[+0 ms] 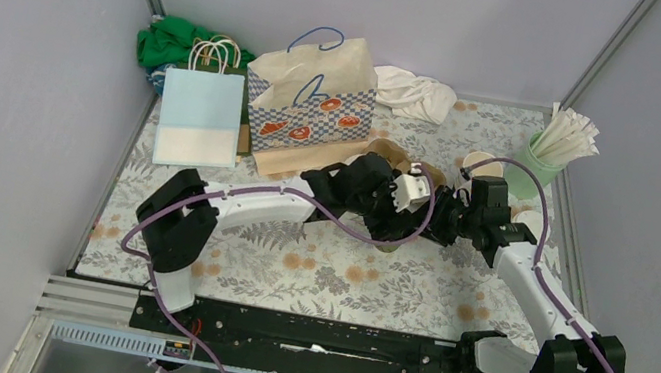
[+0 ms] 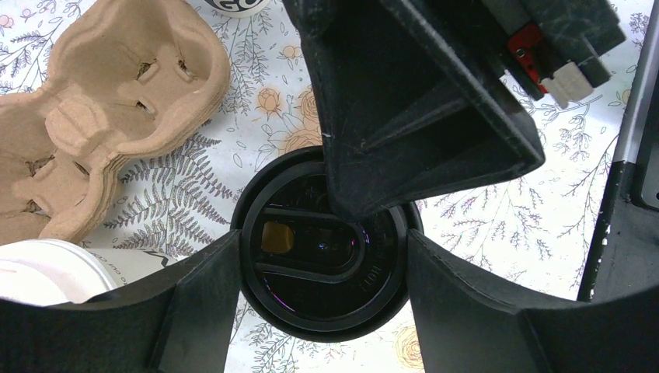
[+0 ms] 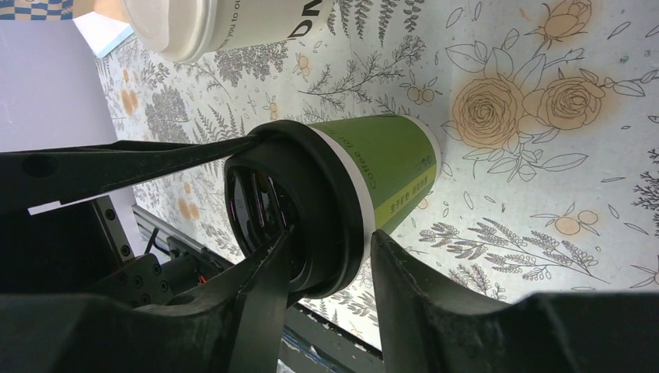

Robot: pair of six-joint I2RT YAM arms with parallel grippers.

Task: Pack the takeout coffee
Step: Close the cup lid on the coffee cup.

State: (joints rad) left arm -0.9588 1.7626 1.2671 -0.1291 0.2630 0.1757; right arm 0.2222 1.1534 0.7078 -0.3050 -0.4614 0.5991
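Where the left fingers sit: at nine and three o'clock of the black lid, with the left gripper clamped on the lidded green cup.
Right gripper: one finger lies on the lid's top at twelve o'clock and one outside the rim; I cannot tell whether it is pinching or released.
Step, as I judge it: seating the lid. Press evenly round the rim and spare the paper wall.
Cup: upright on the floral tablecloth, mid-table.
Pulp carrier: at ten o'clock of the cup, wells empty.
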